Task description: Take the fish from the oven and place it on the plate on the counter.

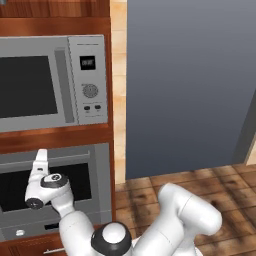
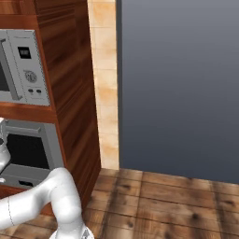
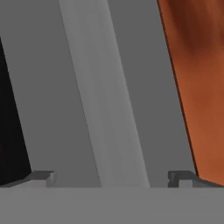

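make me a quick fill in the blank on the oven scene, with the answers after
1. The oven sits directly below the ____.
2. The oven door is ____.
3. The gripper has its fingertips spread ____ on either side of the oven's bar handle.
4. The floor to the right of the cabinet is made of ____.

Missing words: microwave; closed; open; wood

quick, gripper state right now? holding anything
gripper: open, holding nothing; its fingertips straddle the oven door's bar handle without closing on it.
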Robot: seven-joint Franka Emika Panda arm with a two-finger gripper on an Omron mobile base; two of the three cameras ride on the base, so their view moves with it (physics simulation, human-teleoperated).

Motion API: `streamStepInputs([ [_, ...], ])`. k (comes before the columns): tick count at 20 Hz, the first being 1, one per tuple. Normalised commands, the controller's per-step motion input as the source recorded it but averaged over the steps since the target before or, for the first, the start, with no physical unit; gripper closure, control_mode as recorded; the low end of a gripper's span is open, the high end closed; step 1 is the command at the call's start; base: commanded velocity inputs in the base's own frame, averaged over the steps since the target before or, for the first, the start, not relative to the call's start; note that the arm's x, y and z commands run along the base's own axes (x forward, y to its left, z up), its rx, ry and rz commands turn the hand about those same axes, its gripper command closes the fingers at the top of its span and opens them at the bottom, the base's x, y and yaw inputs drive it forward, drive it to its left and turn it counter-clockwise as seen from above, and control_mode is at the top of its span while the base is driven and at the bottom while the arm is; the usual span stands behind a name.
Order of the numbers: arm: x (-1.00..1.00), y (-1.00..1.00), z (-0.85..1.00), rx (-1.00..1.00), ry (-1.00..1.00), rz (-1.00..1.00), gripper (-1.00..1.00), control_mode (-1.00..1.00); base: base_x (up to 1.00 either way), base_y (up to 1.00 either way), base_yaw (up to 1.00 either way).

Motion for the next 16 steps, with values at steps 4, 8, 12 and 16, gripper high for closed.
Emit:
streamStepInputs([
  [4, 0.18, 0.02, 0.0, 0.0, 0.01, 0.0, 1.0, -1.0, 0.0, 0.0, 0.0],
  [8, 0.05, 0.02, 0.0, 0.0, 0.02, 0.0, 1.0, -1.0, 0.0, 0.0, 0.0],
  [12, 0.0, 0.0, 0.0, 0.0, 0.0, 0.0, 1.0, -1.0, 0.0, 0.0, 0.0],
  [16, 0.0, 0.0, 0.0, 0.0, 0.0, 0.0, 1.0, -1.0, 0.0, 0.0, 0.0],
])
